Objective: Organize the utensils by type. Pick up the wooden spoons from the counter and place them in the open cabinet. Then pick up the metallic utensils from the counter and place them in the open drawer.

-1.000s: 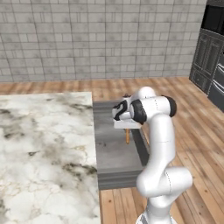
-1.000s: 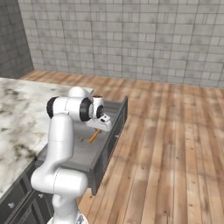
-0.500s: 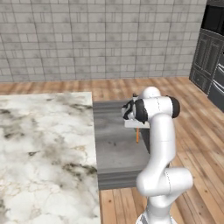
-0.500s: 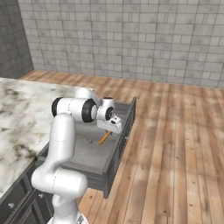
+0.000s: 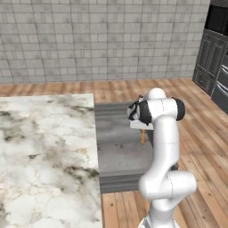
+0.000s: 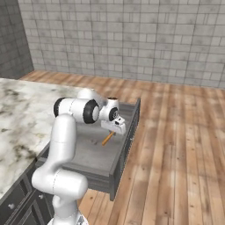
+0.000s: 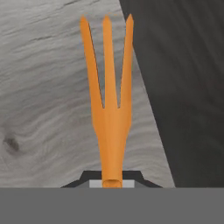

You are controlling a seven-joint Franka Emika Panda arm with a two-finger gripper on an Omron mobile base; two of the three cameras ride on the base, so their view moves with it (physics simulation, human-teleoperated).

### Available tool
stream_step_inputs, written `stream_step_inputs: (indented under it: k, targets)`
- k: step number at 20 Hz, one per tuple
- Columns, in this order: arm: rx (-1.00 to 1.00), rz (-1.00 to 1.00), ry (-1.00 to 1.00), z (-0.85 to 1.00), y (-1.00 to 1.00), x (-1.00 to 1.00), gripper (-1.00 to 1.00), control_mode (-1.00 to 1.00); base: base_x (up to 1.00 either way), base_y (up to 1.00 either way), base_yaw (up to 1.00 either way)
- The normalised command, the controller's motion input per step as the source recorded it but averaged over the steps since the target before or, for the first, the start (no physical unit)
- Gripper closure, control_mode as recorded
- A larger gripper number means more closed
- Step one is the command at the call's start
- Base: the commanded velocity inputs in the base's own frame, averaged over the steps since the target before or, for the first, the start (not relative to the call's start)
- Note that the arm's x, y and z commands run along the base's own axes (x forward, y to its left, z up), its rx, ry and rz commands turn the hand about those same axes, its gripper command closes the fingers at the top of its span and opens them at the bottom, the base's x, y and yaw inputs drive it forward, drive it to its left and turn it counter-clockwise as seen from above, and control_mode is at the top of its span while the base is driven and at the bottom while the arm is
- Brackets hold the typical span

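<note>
Over the open drawer (image 5: 120, 151), pulled out from the end of the marble counter (image 5: 44, 147), one white arm bent at the elbow, gripper (image 6: 113, 127) hanging above the grey-lined tray. Clamped between the two finger tips: one orange fork (image 7: 109, 100), pinched by the handle, three tines pointing sideways over the drawer floor. Seen from the right base view as a short orange bar (image 6: 108, 138) slanting beneath the hand, near the drawer's dark front panel (image 6: 127, 145); from the left base view as a thin orange sliver (image 5: 142, 136) just under the wrist, at the drawer's far side from the counter. Fork above the wood-grain lining, not lying flat on it; whether the tines touch the floor cannot be told. Beside the tines in the hand view, the lining (image 7: 48, 96) ending at a dark wall (image 7: 183, 87) of the drawer. One small dark mark (image 6: 94, 141) on the lining near the arm in the right base view, too small to identify. Counter surface alongside the drawer white with grey and brown veins. Beyond the drawer, wooden plank floor (image 6: 184, 140) running to a grey tiled wall (image 6: 132, 39); dark panelled cabinetry (image 5: 216, 58) at the far right of the left base view, well apart from the drawer.
</note>
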Motion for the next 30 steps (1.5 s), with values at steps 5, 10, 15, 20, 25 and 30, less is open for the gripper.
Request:
stream_step_inputs:
  k: [5,10,15,20,25,30]
  targets:
    - [0.0,-0.04,-0.05,-0.02,0.59,-0.11,1.0,-1.0,0.0,0.0,0.0]
    - [0.0,-0.03,0.0,-0.32,0.51,-0.04,1.0,-1.0,0.0,0.0,0.0]
    - [0.0,-0.01,0.0,-0.58,0.06,-0.05,1.0,-1.0,0.0,0.0,0.0]
    - [0.0,-0.01,0.0,-0.34,0.0,0.0,-1.0,-1.0,0.0,0.0,0.0]
    - [0.01,0.0,0.0,0.04,0.03,0.03,-1.0,-1.0,0.0,0.0,0.0]
    - [0.0,0.04,0.0,0.74,0.1,0.02,-1.0,-1.0,0.0,0.0,0.0]
